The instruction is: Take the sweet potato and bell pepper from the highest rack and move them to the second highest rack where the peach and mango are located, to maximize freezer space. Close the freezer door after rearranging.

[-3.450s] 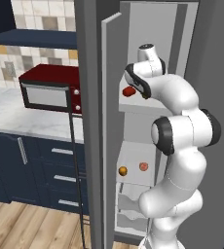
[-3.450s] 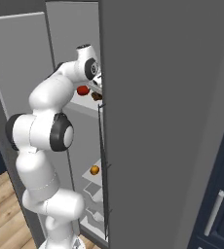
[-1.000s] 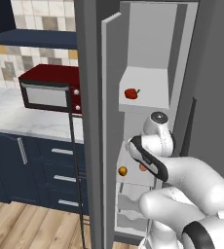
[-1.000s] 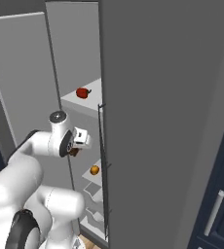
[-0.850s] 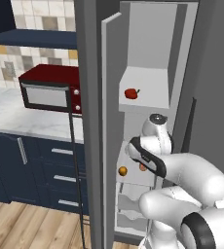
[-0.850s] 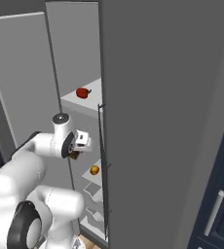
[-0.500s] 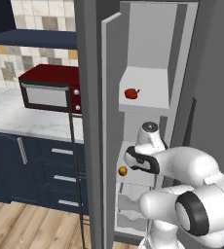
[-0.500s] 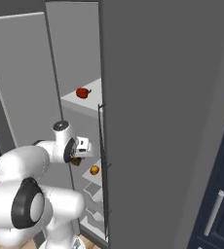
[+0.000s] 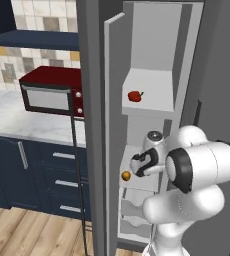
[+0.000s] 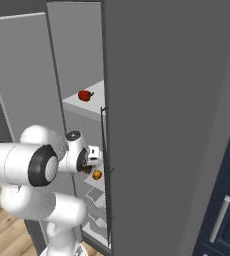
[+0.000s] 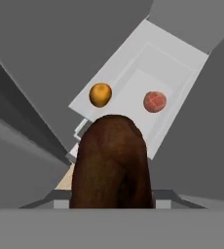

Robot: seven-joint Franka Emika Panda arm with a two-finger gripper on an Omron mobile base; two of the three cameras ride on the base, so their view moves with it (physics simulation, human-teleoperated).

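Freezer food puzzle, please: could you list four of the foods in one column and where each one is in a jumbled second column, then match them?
Things:
1. bell pepper
2. sweet potato
3. mango
4. peach

Places:
A. on the second highest rack, orange, nearer its front edge
B. held in the gripper
C. alone on the highest rack
D. on the second highest rack, pinkish-red

Pairs: 1-C, 2-B, 3-A, 4-D

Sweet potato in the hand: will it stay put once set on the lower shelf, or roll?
The sweet potato looks oblong and rounded, so it could roll sideways, less likely end over end. The lower shelf looks flat and smooth, offering little to stop it. The mango and peach rest there apart, leaving room.
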